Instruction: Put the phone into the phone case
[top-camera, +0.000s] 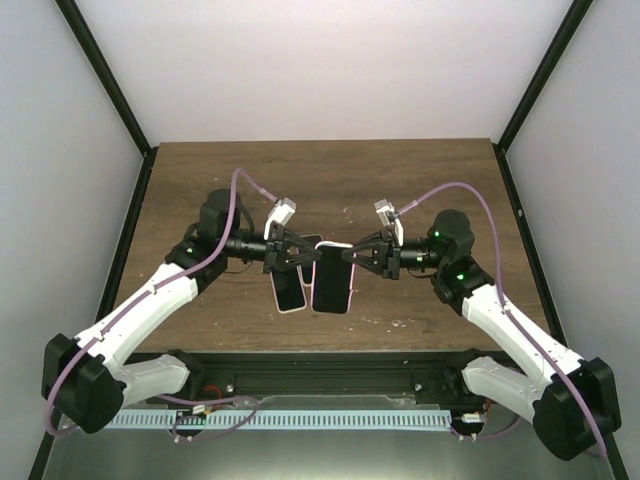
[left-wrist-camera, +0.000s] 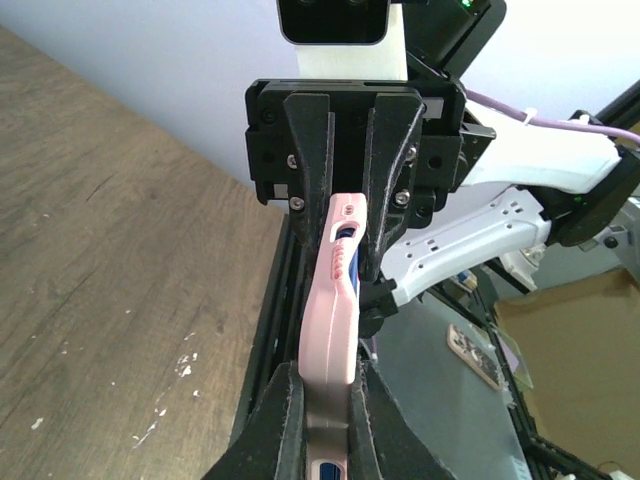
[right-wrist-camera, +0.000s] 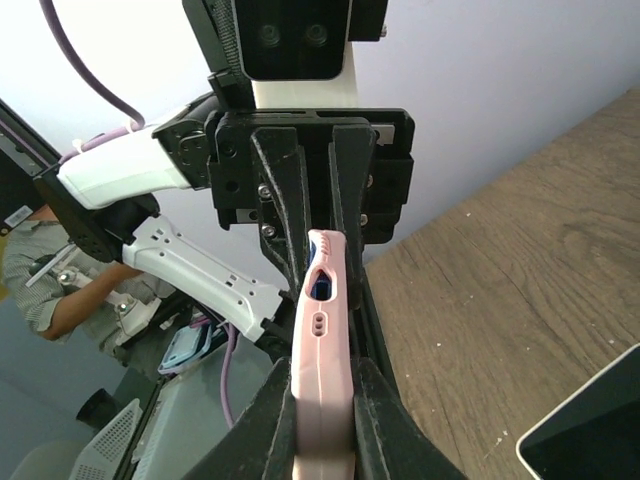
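Both arms are meeting over the middle of the tabletop (top-camera: 420, 180), sharing one load: the pink phone case (top-camera: 332, 285). The left fingers (left-wrist-camera: 280, 420) are clamping one end of it and the right fingers (right-wrist-camera: 262, 430) are clamping the other, so the case is hanging clear of the wood between them. In both wrist views it is showing edge-on and upright, pinched from either side. A blue edge is peeking through the side cutout (right-wrist-camera: 320, 285) – apparently the phone (left-wrist-camera: 343, 262) sitting inside the case, though the narrow view is not settling that. Just beside the case, under the left fingers, a dark-screened slab with a pale rim (top-camera: 288, 292) is lying flat on the tabletop.
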